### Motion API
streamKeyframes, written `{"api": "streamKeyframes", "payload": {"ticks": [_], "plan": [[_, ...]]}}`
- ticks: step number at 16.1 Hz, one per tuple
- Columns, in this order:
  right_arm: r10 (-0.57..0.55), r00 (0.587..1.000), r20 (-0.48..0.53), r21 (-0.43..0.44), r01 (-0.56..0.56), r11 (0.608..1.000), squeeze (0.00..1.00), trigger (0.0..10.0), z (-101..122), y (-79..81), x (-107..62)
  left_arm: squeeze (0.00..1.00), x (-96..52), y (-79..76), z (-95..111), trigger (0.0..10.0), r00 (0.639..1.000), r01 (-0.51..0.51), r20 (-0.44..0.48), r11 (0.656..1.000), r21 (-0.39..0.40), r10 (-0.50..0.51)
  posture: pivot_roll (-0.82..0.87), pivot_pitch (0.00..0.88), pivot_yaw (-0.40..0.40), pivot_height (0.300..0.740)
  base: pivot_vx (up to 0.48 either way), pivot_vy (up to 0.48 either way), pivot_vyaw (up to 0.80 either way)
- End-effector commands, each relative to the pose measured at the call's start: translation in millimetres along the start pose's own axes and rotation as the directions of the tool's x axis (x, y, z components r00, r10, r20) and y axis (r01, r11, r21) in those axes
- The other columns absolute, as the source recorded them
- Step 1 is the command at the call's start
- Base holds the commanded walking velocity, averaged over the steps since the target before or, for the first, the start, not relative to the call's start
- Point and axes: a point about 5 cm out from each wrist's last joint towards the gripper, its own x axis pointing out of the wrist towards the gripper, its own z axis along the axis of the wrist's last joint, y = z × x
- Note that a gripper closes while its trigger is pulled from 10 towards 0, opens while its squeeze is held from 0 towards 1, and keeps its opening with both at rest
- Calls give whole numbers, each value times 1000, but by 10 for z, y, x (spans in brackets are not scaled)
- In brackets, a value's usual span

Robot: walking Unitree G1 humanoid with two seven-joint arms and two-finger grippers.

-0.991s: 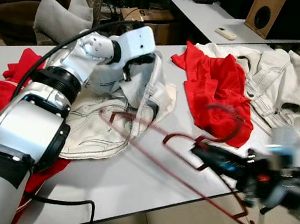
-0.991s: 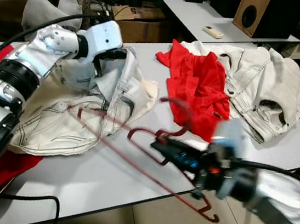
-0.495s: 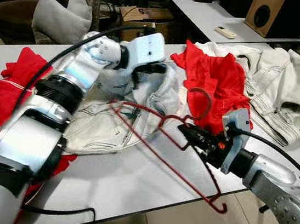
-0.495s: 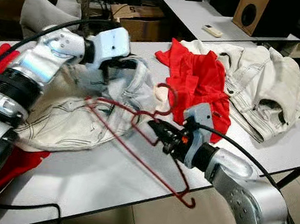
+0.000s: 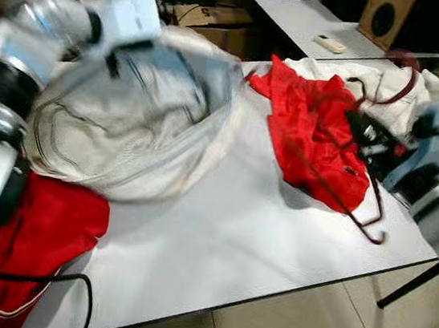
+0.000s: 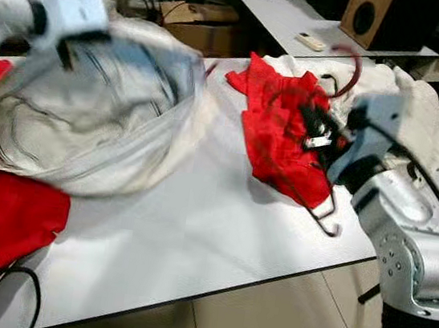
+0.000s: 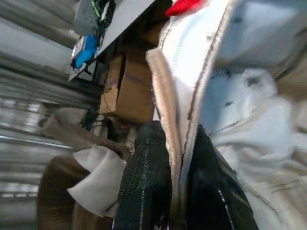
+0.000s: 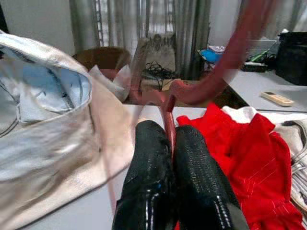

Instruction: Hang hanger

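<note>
Since half a second ago I've swung the red hanger (image 6: 330,138) off the middle of the worktop (image 5: 226,238) over toward its right edge, above the red shirt (image 5: 314,136). Right hand (image 8: 171,148) is clamped tight on the wire. Left hand (image 7: 180,189) is pinched shut on the hem of the white garment (image 5: 128,120), lifted near the left end, all blurry.

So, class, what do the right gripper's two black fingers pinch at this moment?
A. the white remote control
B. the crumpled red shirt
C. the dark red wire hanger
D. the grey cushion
C: in the right wrist view the right gripper is shut on the dark red wire hanger, held above the crumpled red shirt.
</note>
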Motion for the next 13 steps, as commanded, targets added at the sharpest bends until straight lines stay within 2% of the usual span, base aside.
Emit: {"api": "streamKeyframes", "payload": {"ticks": [1,3,4,6,7,8,10,13], "plan": [[-14,1000,-21,1,14,1000,0,10000,-60,-36,-16,0,-157,180,61,0,999,-27,41,999,-30,28,-72,0,36,740,0,0,0],[32,998,-58,18,-31,999,0,10000,-206,83,-1,0,-176,138,62,0,997,29,76,997,-74,-23,-67,0,35,740,0,0,0],[83,992,-92,58,-78,995,0,10000,-379,264,25,0,-137,-41,32,0,988,120,111,984,-131,-106,-56,0,30,740,0,0,0],[122,986,-115,82,-113,990,0,10000,-479,395,42,0,-76,-254,-28,0,982,168,124,964,-205,-144,-46,0,17,740,0,0,0],[147,984,-96,103,-137,985,0,10000,-457,439,43,0,-17,-385,-72,0,985,156,109,961,-229,-134,-43,0,11,740,0,0,0],[183,981,-57,125,-175,977,0,10000,-399,467,29,0,26,-436,-73,0,987,134,122,958,-255,-106,-38,0,5,740,0,0,0],[244,970,18,148,-244,958,0,10000,-285,505,-16,0,86,-485,-52,0,988,87,146,951,-297,-44,-42,0,12,740,0,0,0],[313,947,77,114,-320,940,0,10000,-164,548,-153,0,190,-567,9,0,981,-44,161,931,-362,108,-57,0,35,740,0,0,0]]}}
